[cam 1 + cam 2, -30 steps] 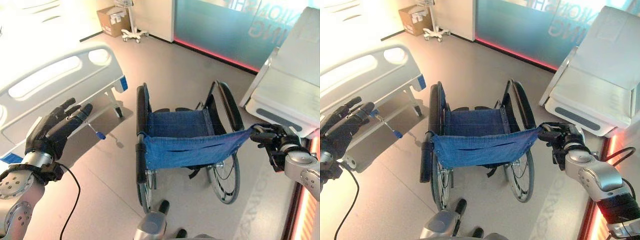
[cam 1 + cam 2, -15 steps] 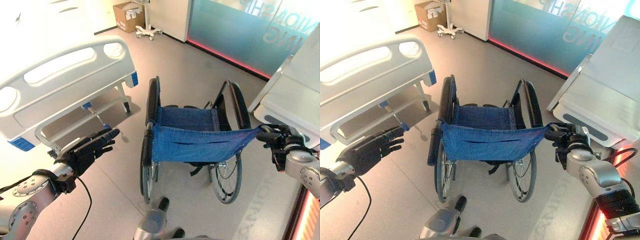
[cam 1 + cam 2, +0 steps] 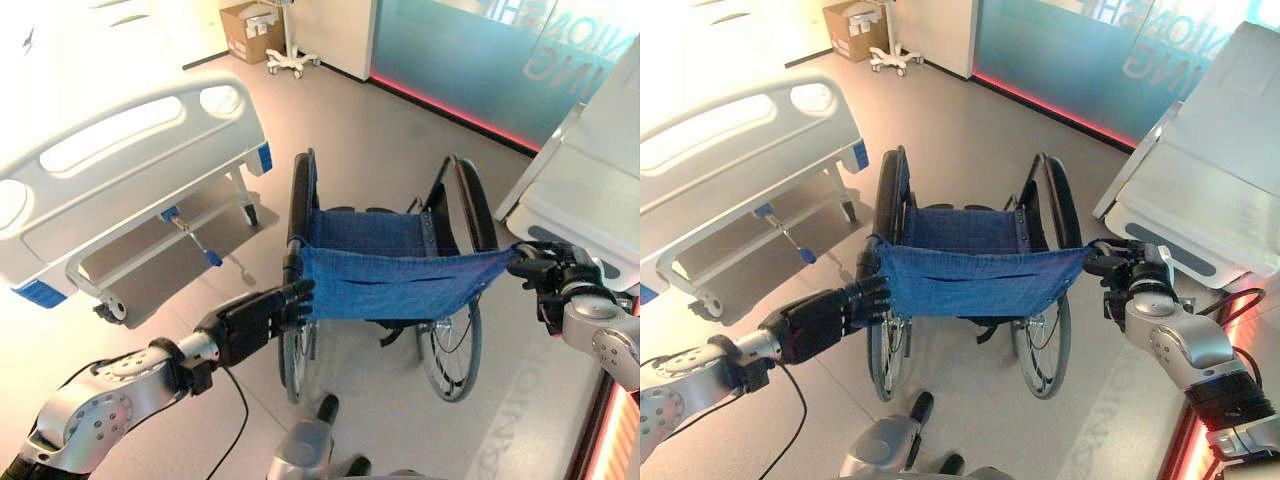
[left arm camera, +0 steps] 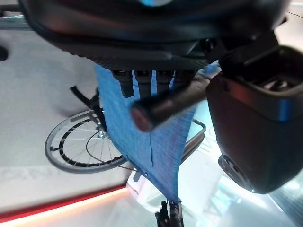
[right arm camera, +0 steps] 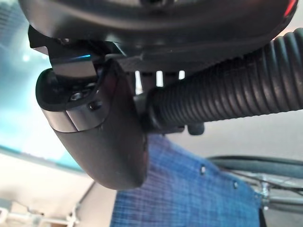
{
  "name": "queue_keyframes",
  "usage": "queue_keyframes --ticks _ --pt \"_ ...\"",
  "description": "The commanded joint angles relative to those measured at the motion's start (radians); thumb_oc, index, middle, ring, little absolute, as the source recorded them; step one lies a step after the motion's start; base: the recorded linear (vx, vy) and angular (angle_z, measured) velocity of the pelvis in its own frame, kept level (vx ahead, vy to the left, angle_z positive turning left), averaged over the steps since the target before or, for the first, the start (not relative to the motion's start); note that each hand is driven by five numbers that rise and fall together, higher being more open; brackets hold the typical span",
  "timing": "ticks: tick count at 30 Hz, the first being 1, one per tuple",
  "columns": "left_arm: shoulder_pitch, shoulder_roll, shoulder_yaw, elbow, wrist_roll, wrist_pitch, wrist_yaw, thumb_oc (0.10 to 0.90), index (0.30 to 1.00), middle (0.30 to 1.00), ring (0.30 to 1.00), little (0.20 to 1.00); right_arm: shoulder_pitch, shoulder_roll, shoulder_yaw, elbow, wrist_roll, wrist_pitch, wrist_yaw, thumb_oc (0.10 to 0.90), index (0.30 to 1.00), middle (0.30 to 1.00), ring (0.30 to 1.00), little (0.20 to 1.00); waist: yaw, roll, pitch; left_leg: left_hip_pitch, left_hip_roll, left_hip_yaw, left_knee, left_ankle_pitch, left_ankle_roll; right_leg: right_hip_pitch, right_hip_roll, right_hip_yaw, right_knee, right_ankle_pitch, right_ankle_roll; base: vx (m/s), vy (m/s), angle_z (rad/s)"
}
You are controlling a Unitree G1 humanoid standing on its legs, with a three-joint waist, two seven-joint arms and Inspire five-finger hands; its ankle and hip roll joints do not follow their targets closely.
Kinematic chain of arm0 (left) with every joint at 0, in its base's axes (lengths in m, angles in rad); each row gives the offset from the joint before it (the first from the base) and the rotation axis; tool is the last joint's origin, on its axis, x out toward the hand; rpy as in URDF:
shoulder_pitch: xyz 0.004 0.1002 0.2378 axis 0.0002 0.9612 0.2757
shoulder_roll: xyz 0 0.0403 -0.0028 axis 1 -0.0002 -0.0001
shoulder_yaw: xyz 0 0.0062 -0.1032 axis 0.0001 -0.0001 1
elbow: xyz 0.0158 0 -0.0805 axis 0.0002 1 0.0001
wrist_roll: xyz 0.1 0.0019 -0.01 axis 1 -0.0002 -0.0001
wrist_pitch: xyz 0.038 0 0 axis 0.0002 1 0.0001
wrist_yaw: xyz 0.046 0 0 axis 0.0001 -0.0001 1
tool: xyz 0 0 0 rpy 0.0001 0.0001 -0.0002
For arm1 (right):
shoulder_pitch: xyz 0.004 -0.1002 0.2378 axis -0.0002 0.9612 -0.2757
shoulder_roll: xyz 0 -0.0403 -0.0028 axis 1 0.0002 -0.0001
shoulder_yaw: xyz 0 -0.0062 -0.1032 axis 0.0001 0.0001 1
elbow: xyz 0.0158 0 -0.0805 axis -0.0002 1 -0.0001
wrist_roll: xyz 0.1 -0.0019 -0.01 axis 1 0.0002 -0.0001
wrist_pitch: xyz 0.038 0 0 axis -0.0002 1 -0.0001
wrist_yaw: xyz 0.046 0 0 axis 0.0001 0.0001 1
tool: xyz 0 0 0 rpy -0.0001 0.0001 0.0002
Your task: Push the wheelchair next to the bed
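The right hand (image 3: pixel 1132 278) grips the wheelchair's (image 3: pixel 385 280) ribbed right push handle (image 5: pixel 227 101). The left hand (image 3: pixel 250 318), fingers relaxed, reaches around the left push handle (image 4: pixel 165 101) without clasping it.

A smooth grey floor (image 3: pixel 360 140) carries everything here. The wheelchair (image 3: pixel 385 270) stands on it near the middle, its blue sling back towards the camera. A white hospital bed (image 3: pixel 120 170) stands on castors towards the floor's left edge, apart from the wheelchair. A white padded couch (image 3: pixel 1210 190) stands along the right edge. Towards the far left corner stand a cardboard box (image 3: pixel 248 28) and a wheeled white stand base (image 3: pixel 292 62).
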Motion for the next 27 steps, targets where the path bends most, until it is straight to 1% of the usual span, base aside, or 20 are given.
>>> queue_keyframes --ticks 1,3,5,8,10,12,13,15,19,21,23,24,25,26,27 --pt "-0.061 -0.023 0.008 -0.067 -0.128 -0.037 0.047 0.800 0.900 0.900 0.900 0.900 -0.056 0.228 0.125 -0.155 0.115 -0.204 0.092 0.400 0.300 0.300 0.300 0.300 0.027 0.025 -0.051 -0.082 0.007 0.024 0.049 0.067 0.004 0.025 -0.048 0.149 -0.106 0.179 0.111 0.02 0.032 -0.02" --pt "-0.073 -0.031 -0.013 -0.048 -0.109 -0.025 0.063 0.800 0.900 0.900 0.900 0.900 -0.054 0.230 0.124 -0.151 0.110 -0.200 0.099 0.400 0.300 0.300 0.300 0.300 0.018 0.027 -0.052 -0.081 0.008 0.031 0.052 0.064 0.005 0.026 -0.049 0.153 -0.105 0.178 0.110 0.00 0.000 0.00" --pt "-0.082 -0.037 -0.031 -0.033 -0.105 -0.031 0.091 0.800 0.900 0.900 0.900 0.900 -0.053 0.227 0.126 -0.156 0.115 -0.193 0.095 0.400 0.300 0.300 0.300 0.300 0.013 0.027 -0.054 -0.082 0.009 0.036 0.054 0.064 0.004 0.028 -0.049 0.156 -0.105 0.178 0.109 0.05 0.021 0.01" --pt "-0.087 -0.044 -0.026 -0.002 -0.018 -0.094 0.128 0.800 0.900 0.900 0.900 0.900 -0.034 0.216 0.119 -0.168 0.120 -0.177 0.100 0.400 0.300 0.300 0.300 0.300 0.001 0.026 -0.057 -0.078 0.012 0.046 0.056 0.057 0.004 0.033 -0.050 0.164 -0.105 0.176 0.109 0.07 0.035 -0.01" --pt "-0.088 -0.039 -0.010 0.011 0.010 -0.116 0.144 0.800 0.900 0.900 0.900 0.900 -0.020 0.214 0.112 -0.166 0.117 -0.175 0.107 0.400 0.300 0.300 0.300 0.300 -0.004 0.025 -0.058 -0.074 0.013 0.051 0.057 0.053 0.004 0.035 -0.051 0.167 -0.104 0.176 0.109 0.06 0.038 -0.15" --pt "-0.099 -0.043 0.009 0.025 -0.021 -0.096 0.165 0.800 0.900 0.900 0.900 0.900 -0.004 0.219 0.101 -0.168 0.108 -0.166 0.116 0.400 0.300 0.300 0.300 0.300 -0.010 0.024 -0.059 -0.072 0.013 0.055 0.057 0.052 0.004 0.037 -0.051 0.171 -0.104 0.176 0.108 0.08 0.040 -0.10" --pt "-0.103 -0.043 0.017 0.032 -0.008 -0.083 0.172 0.800 0.900 0.900 0.900 0.900 0.008 0.222 0.095 -0.168 0.100 -0.163 0.122 0.400 0.300 0.300 0.300 0.300 -0.012 0.024 -0.060 -0.072 0.014 0.058 0.057 0.050 0.004 0.039 -0.052 0.173 -0.104 0.175 0.108 0.09 0.041 -0.04" --pt "-0.111 -0.029 0.028 0.053 -0.034 -0.038 0.180 0.800 0.900 0.900 0.900 0.900 0.025 0.224 0.085 -0.172 0.094 -0.153 0.131 0.400 0.300 0.300 0.300 0.300 -0.018 0.024 -0.063 -0.068 0.014 0.063 0.055 0.044 0.006 0.040 -0.054 0.173 -0.103 0.174 0.110 0.09 0.031 -0.03" --pt "-0.113 -0.028 0.007 0.077 -0.054 0.006 0.138 0.800 0.900 0.900 0.900 0.900 0.041 0.214 0.075 -0.185 0.107 -0.140 0.127 0.400 0.300 0.300 0.300 0.300 -0.026 0.021 -0.061 -0.064 0.015 0.071 0.056 0.033 0.010 0.041 -0.057 0.174 -0.102 0.176 0.111 0.06 0.012 -0.01" --pt "-0.110 -0.028 -0.005 0.081 -0.044 -0.005 0.116 0.800 0.900 0.900 0.900 0.900 0.046 0.208 0.073 -0.189 0.111 -0.138 0.129 0.400 0.300 0.300 0.300 0.300 -0.029 0.021 -0.059 -0.061 0.015 0.075 0.057 0.028 0.011 0.043 -0.058 0.174 -0.101 0.176 0.111 0.06 0.012 -0.08" --pt "-0.114 -0.039 -0.031 0.080 -0.019 -0.037 0.082 0.800 0.900 0.900 0.900 0.900 0.056 0.208 0.074 -0.194 0.110 -0.135 0.134 0.400 0.300 0.300 0.300 0.300 -0.033 0.020 -0.060 -0.057 0.015 0.078 0.056 0.023 0.013 0.044 -0.060 0.176 -0.101 0.178 0.113 0.07 0.014 -0.07" --pt "-0.116 -0.041 -0.035 0.079 -0.019 -0.041 0.084 0.800 0.900 0.900 0.900 0.900 0.058 0.209 0.075 -0.193 0.108 -0.137 0.135 0.400 0.300 0.300 0.300 0.300 -0.033 0.021 -0.060 -0.056 0.015 0.078 0.056 0.023 0.012 0.045 -0.060 0.176 -0.101 0.177 0.113 0.10 0.021 -0.04" --pt "-0.127 -0.060 -0.060 0.067 -0.020 -0.071 0.093 0.540 0.509 0.509 0.509 0.509 0.074 0.218 0.078 -0.194 0.093 -0.137 0.146 0.400 0.300 0.300 0.300 0.300 -0.039 0.021 -0.061 -0.051 0.016 0.083 0.055 0.019 0.013 0.048 -0.061 0.177 -0.100 0.176 0.114 0.09 0.018 -0.02" --pt "-0.129 -0.063 -0.064 0.066 -0.024 -0.075 0.094 0.400 0.300 0.300 0.300 0.300 0.077 0.219 0.078 -0.194 0.092 -0.136 0.148 0.400 0.300 0.300 0.300 0.300 -0.039 0.021 -0.061 -0.050 0.016 0.083 0.055 0.019 0.014 0.049 -0.062 0.177 -0.100 0.176 0.114 0.12 0.022 0.01" --pt "-0.135 -0.075 -0.075 0.059 -0.031 -0.077 0.105 0.400 0.300 0.300 0.300 0.300 0.089 0.225 0.078 -0.194 0.084 -0.137 0.156 0.400 0.300 0.300 0.300 0.300 -0.042 0.021 -0.063 -0.047 0.016 0.086 0.055 0.017 0.014 0.052 -0.063 0.177 -0.101 0.176 0.114 0.05 0.009 0.02"
